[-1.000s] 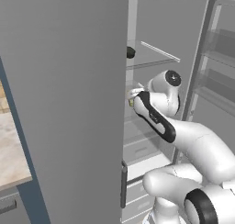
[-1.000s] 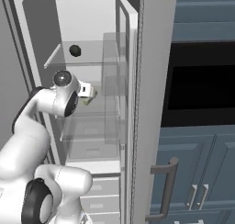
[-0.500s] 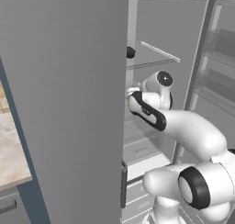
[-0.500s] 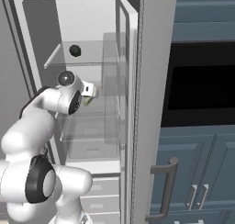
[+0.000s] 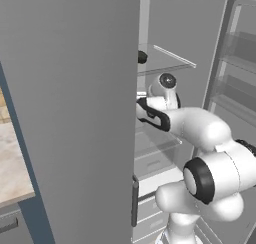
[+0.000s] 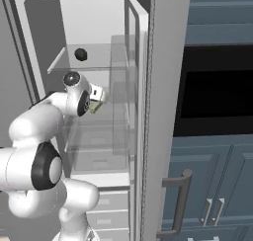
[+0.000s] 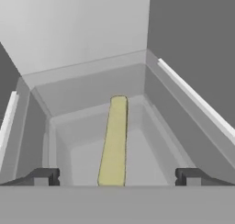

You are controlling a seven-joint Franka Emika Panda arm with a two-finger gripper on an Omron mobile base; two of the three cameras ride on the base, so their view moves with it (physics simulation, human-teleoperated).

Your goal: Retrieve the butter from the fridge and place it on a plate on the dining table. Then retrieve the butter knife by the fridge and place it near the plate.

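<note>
butter: laid lengthwise on a glass shelf in the fridge; gripper jaws spread wide, nothing held.

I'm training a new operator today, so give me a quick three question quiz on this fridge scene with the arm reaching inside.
1. True or false: the tool is already clamped on the butter.
2. In the hand view, where does the butter lie relative to the two fingertips?
A. Left of both
B. Between them, running away from the camera
C. Right of both
3. Fill in: the arm reaches in through the open ____ of the fridge.

Key:
1. False; the jaws stand wide open with gaps on both sides of the butter.
2. B
3. door
</note>
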